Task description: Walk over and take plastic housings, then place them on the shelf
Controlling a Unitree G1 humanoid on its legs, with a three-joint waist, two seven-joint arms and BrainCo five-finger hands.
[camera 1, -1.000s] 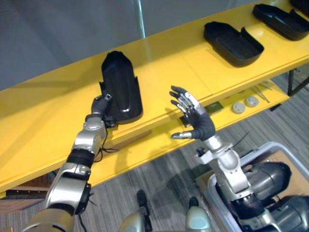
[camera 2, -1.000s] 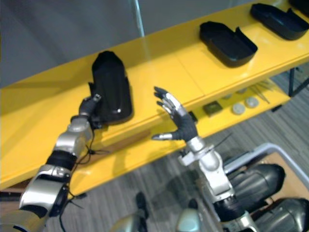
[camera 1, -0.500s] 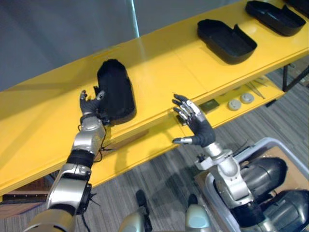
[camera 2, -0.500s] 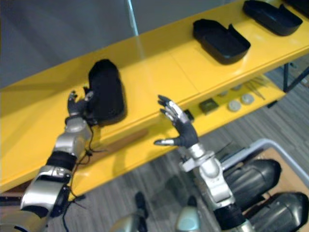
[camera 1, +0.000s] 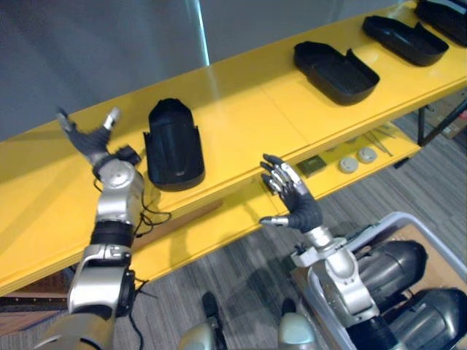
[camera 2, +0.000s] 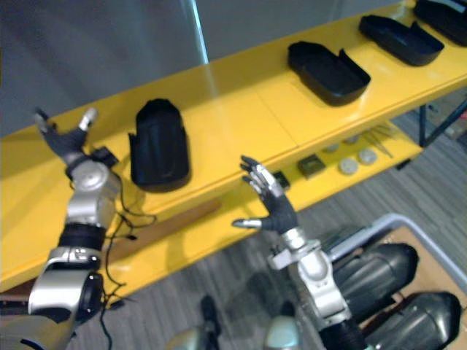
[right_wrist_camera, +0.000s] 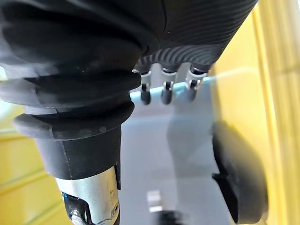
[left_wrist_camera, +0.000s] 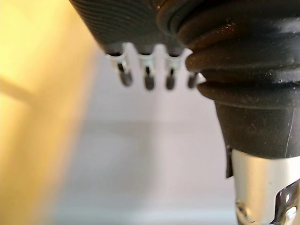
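Observation:
A black plastic housing (camera 1: 174, 143) lies flat on the top board of the yellow shelf (camera 1: 241, 109), free of both hands. My left hand (camera 1: 93, 138) is raised just to its left, open, fingers spread and holding nothing. My right hand (camera 1: 292, 200) hovers open in front of the shelf's edge, to the right of that housing, also empty. Further right on the same board lie two more black housings (camera 1: 334, 71) (camera 1: 403, 39), with part of another (camera 1: 445, 12) at the far corner.
A lower yellow board (camera 1: 343, 157) carries two round grey discs (camera 1: 357, 160), a small dark square part (camera 1: 312, 165) and thin metal tools (camera 1: 384, 137). A grey wall (camera 1: 109, 51) backs the shelf. A grey-rimmed bin (camera 1: 408, 226) stands on the carpet at lower right.
My left hand let go of the housing, which now lies flat on the shelf, and moved up and to the left. The right hand dropped slightly; the camera shifted.

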